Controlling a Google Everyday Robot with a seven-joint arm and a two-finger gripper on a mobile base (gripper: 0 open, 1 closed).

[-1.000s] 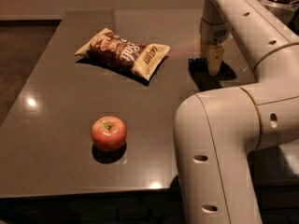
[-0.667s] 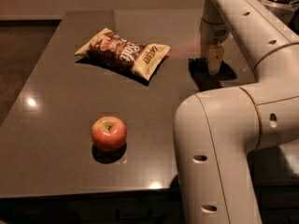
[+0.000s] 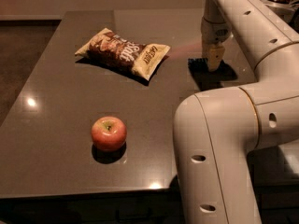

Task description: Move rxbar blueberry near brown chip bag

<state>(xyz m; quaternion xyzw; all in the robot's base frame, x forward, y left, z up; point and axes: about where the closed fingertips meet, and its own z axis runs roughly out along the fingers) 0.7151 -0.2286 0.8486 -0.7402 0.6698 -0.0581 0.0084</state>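
Robot arm [image 3: 219, 143] is seen reaching across a dark counter [image 3: 56, 101], w/ its tool [image 3: 214, 62] lowered at the far right side, directly over the small dark blue bar [image 3: 197, 63]. Whether the tool is apart, together or clamped on the bar cannot be told from this angle. Compared w/ approx. a second ago, no real change is noted: tool and bar are found in the same spot, and the bar lies flat on the counter – not lifted. The grasp is therefore judged to be not yet made, w/ the carry not yet begun.

The brown chip bag [image 3: 122, 52] is shown lying to the left of the bar, apart from it, w/ bare counter between. A short move leftward is likely called for – the bar to be set down just beside the bag's near end. A red apple [image 3: 109, 133] sits nearer the front edge, well apart from both.
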